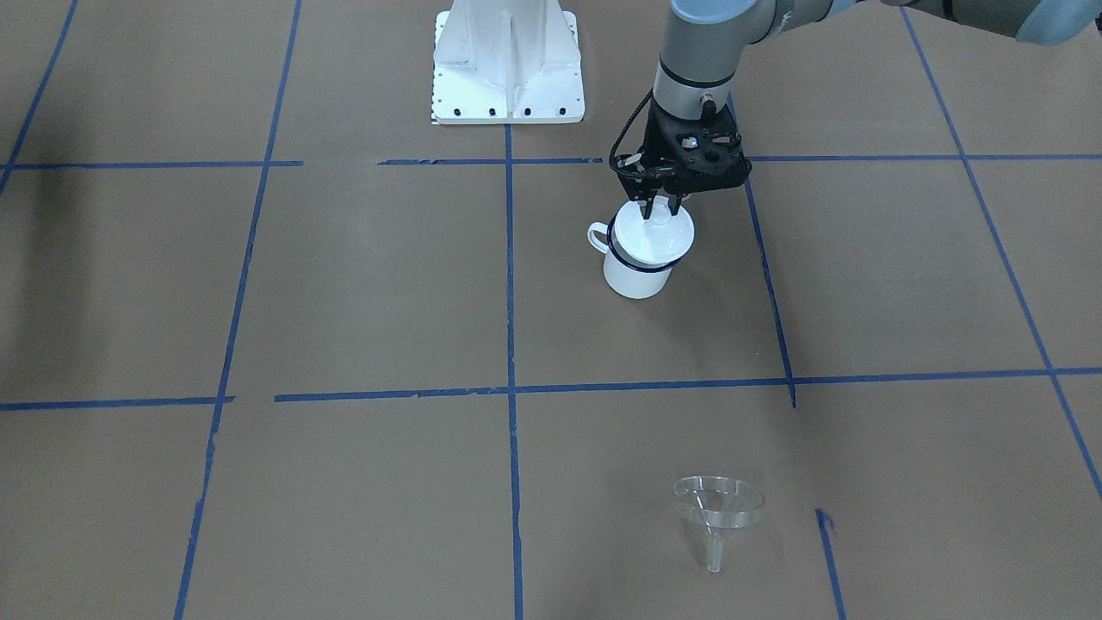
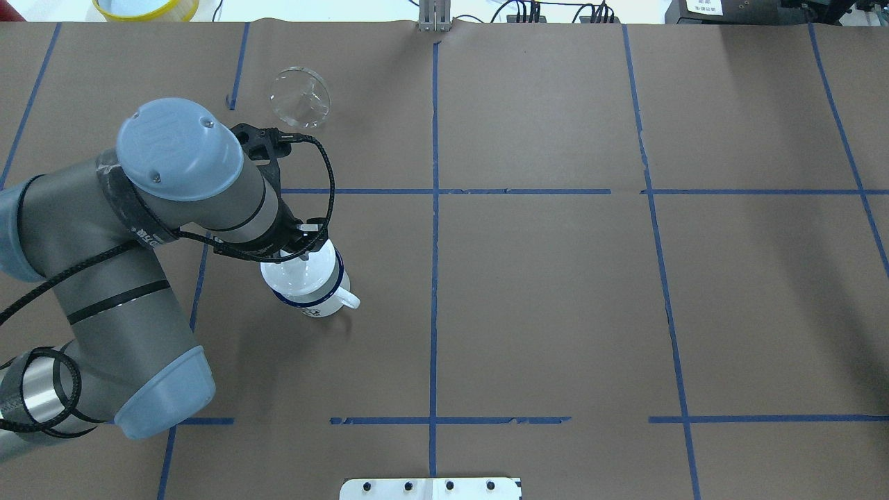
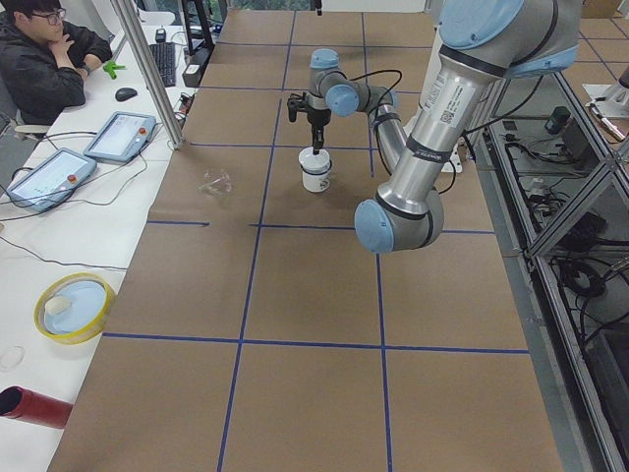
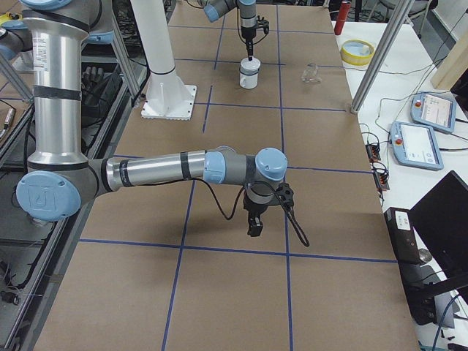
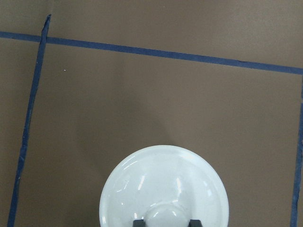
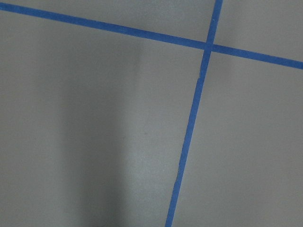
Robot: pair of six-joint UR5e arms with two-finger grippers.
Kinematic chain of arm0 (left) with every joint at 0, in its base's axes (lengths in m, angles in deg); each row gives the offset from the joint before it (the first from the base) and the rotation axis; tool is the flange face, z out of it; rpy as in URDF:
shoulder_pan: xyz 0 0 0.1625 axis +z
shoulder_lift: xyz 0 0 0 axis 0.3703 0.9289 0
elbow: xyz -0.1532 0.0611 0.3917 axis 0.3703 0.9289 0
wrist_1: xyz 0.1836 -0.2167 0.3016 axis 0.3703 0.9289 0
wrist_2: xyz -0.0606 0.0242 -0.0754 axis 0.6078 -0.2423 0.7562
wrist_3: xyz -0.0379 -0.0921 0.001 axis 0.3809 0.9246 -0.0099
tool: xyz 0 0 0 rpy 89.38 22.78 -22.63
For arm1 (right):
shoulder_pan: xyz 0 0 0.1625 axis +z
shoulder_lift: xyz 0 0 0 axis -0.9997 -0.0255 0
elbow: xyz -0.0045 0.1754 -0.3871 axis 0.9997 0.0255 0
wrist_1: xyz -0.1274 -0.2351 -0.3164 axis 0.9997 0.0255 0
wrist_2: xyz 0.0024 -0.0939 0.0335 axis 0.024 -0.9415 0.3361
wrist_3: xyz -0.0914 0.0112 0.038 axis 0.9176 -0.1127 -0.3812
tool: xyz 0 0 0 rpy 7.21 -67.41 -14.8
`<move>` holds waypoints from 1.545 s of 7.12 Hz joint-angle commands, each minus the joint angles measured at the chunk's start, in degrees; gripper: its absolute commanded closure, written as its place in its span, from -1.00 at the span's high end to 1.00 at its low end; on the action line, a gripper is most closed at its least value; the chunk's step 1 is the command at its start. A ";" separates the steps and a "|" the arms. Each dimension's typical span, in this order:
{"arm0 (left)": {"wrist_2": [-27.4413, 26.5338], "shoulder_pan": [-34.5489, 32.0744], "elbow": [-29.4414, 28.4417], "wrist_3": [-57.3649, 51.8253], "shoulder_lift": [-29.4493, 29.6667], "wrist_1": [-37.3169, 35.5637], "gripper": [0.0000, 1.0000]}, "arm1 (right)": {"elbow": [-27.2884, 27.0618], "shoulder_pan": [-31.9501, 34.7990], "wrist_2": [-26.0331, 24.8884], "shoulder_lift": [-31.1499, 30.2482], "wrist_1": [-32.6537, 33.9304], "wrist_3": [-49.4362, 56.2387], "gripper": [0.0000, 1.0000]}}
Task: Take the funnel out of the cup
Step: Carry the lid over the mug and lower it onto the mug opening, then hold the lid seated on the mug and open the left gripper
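Observation:
The cup (image 1: 635, 277) is a white enamel mug with a dark blue rim. It stands upright on the brown table, its handle toward the middle. A white round lid (image 1: 647, 238) with a knob is held just above it. My left gripper (image 1: 661, 207) reaches straight down onto the lid. In the left wrist view its fingertips (image 5: 139, 222) sit against both sides of the knob (image 5: 165, 216), shut on it. The clear funnel (image 1: 719, 510) lies tipped on the table, apart from the cup, toward the operators' side. My right gripper (image 4: 254, 228) hangs over bare table far away; I cannot tell whether it is open.
The white robot base (image 1: 508, 65) stands at the table's robot side. A yellow bowl (image 3: 74, 307), a red cylinder (image 3: 34, 405) and tablets lie on the side bench, where an operator (image 3: 44, 59) sits. Blue tape lines grid the table.

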 commanded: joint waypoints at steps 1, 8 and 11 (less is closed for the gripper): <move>0.09 0.15 -0.76 0.00 -0.04 0.32 -1.00 | 0.00 0.00 0.00 -0.03 0.00 0.00 1.00; 0.09 0.68 -1.11 0.27 -0.57 1.99 -1.00 | 0.00 0.00 0.00 -0.03 0.00 0.00 1.00; 0.09 0.77 -1.20 0.27 -0.74 2.08 -1.00 | 0.00 0.00 0.00 -0.03 0.00 0.00 1.00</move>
